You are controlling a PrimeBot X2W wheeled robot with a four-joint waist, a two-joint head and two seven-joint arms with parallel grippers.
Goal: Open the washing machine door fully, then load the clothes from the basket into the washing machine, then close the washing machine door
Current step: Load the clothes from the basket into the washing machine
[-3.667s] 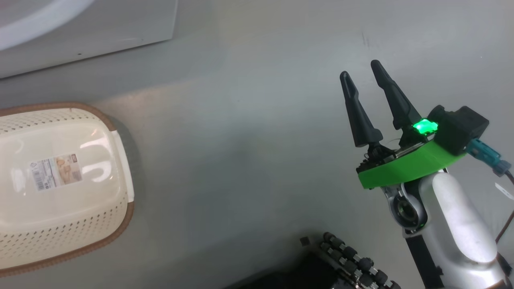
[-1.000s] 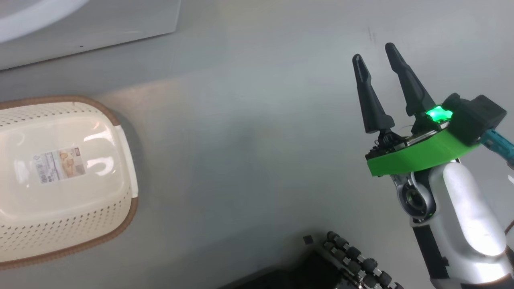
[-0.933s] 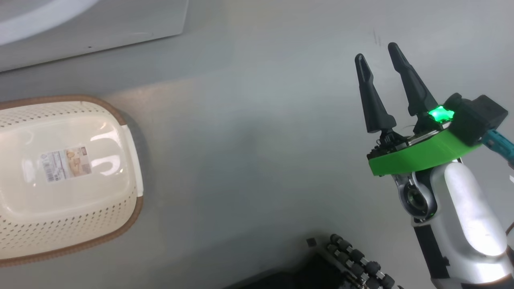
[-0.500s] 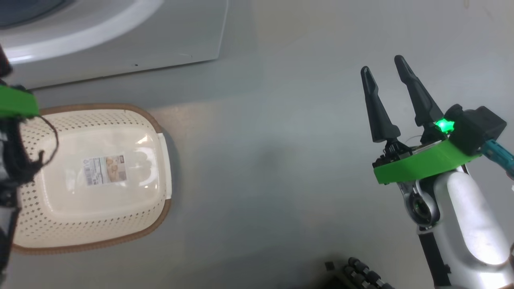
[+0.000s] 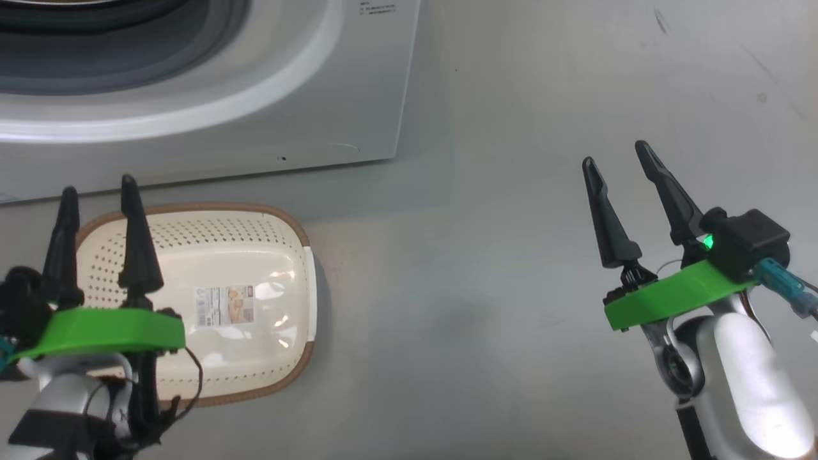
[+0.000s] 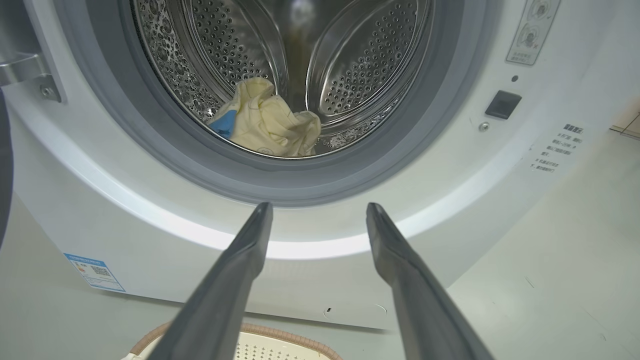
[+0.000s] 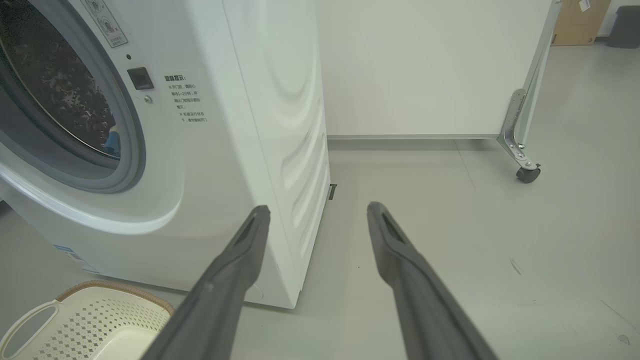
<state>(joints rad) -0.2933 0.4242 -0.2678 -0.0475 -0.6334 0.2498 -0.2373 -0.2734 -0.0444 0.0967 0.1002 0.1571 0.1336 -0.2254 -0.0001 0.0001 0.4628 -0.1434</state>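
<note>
Head view, washer (image 5: pixel 268 121): white front at the top left, with its grey gasket (image 5: pixel 128 57) in the corner.
Head view, basket (image 5: pixel 281 220): on the floor (image 5: pixel 486 268), just in front of the washer; its bare bottom carries a label (image 5: pixel 223 305).
Head view, left gripper (image 5: pixel 99 186): at the lower left, above the basket's left part, fingers apart and free.
Head view, right gripper (image 5: pixel 613 153): at the right, above bare floor, well apart from the basket, fingers apart and free.
Left wrist view, drum (image 6: pixel 350 65): dimpled steel, its opening uncovered.
Left wrist view, clothes (image 6: pixel 267 125): a cream bundle with a blue patch, lying at the bottom of the drum.
Left wrist view, door (image 6: pixel 3 165): swung clear of the opening; a dark edge of it is at the left border, below the metal hinge (image 6: pixel 25 75).
Left wrist view, sticker (image 6: pixel 95 272): blue and white, at the washer's lower left corner.
Left wrist view, left gripper: fingers spread, pointing at the lower rim of the opening.
Right wrist view, washer: its front and right side fill the left half.
Right wrist view, basket: in the lower left corner, one white handle visible.
Right wrist view, right gripper: fingers spread, above the floor beside the washer's corner.
Right wrist view, panel (image 7: pixel 435 65): white, standing on a castor (image 7: pixel 528 174).
</note>
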